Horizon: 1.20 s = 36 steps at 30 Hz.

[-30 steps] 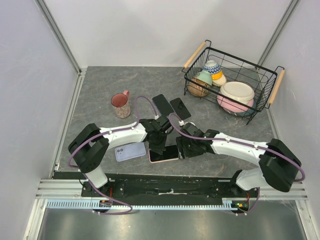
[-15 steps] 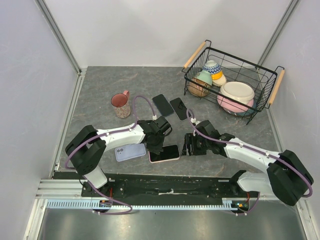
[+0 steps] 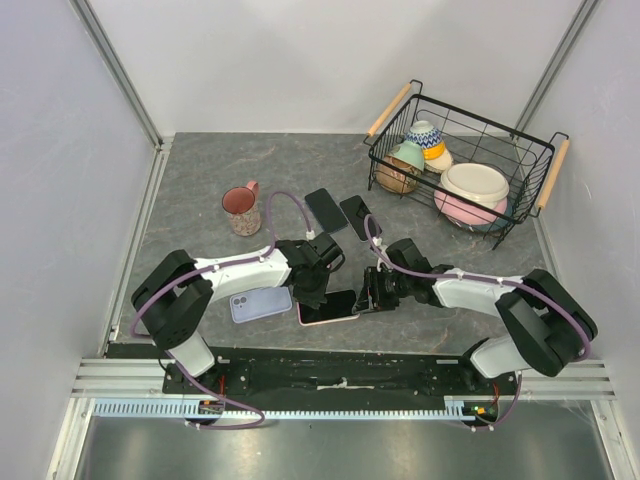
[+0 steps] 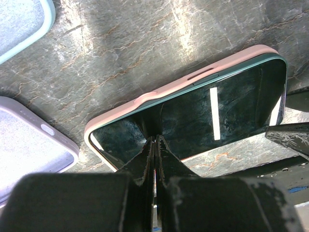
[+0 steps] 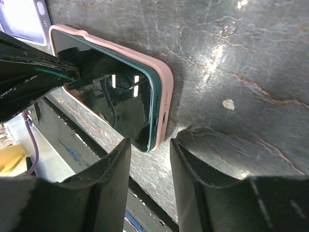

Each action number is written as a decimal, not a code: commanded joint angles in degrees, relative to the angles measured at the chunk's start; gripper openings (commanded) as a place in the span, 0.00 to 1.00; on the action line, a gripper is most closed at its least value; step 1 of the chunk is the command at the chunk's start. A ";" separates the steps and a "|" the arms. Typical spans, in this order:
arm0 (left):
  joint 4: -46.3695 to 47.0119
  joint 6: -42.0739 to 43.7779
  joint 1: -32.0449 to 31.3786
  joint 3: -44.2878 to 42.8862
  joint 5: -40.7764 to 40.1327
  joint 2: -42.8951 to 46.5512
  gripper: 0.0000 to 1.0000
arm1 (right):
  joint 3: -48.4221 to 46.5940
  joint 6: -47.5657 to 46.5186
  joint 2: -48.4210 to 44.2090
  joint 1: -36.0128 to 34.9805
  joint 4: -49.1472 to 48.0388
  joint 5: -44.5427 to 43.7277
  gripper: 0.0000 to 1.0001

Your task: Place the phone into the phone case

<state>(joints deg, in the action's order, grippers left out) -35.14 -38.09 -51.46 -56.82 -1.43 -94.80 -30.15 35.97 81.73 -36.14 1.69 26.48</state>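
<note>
A dark-screened phone [image 3: 330, 306] with a teal frame lies in a pink phone case [image 4: 183, 79] near the table's front edge. Its teal side [image 5: 155, 121] shows above the pink rim [image 5: 165, 92] at the end facing the right wrist camera. My left gripper [image 3: 315, 290] is shut, and its joined fingertips [image 4: 154, 139] press down on the phone's screen [image 4: 227, 106]. At the phone's right end my right gripper [image 3: 368, 296] is low over the table. Its jaws stand apart with the corner of the phone and case between them.
A lilac case [image 3: 261, 303] lies left of the phone, with a mint-rimmed case [image 4: 19, 24] beside it in the left wrist view. Two dark phones [image 3: 326, 209] [image 3: 360, 216] lie behind the arms. A pink mug [image 3: 241, 210] stands left; a wire basket [image 3: 395, 168] of bowls sits back right.
My right gripper drew back to the right, then returned to the phone's right end with its jaws narrower. The left gripper stayed shut on the screen.
</note>
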 commanded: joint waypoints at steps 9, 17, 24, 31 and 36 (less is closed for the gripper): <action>-0.99 2.40 -1.45 -2.07 -2.00 -6.00 0.02 | 0.88 -1.77 4.92 0.02 1.82 -4.59 0.35; 1.12 2.40 -3.03 -5.49 0.72 -8.99 0.02 | 0.09 -1.69 8.18 -0.07 3.40 -8.11 0.22; 1.47 2.14 -4.44 -8.39 1.25 -12.16 0.02 | -2.63 -2.66 10.20 -2.79 9.81 -18.20 0.18; 2.26 1.26 -5.40 -7.87 1.08 -10.93 0.02 | -5.71 -0.81 13.01 -8.77 13.86 -28.68 0.09; 2.18 1.44 -5.32 -7.52 0.82 -9.52 0.02 | -5.53 -0.63 11.53 -8.86 12.90 -27.63 0.11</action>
<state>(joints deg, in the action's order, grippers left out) -37.12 -37.50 -56.27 -66.37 0.75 -103.00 -39.44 38.37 87.50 -42.94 14.31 14.02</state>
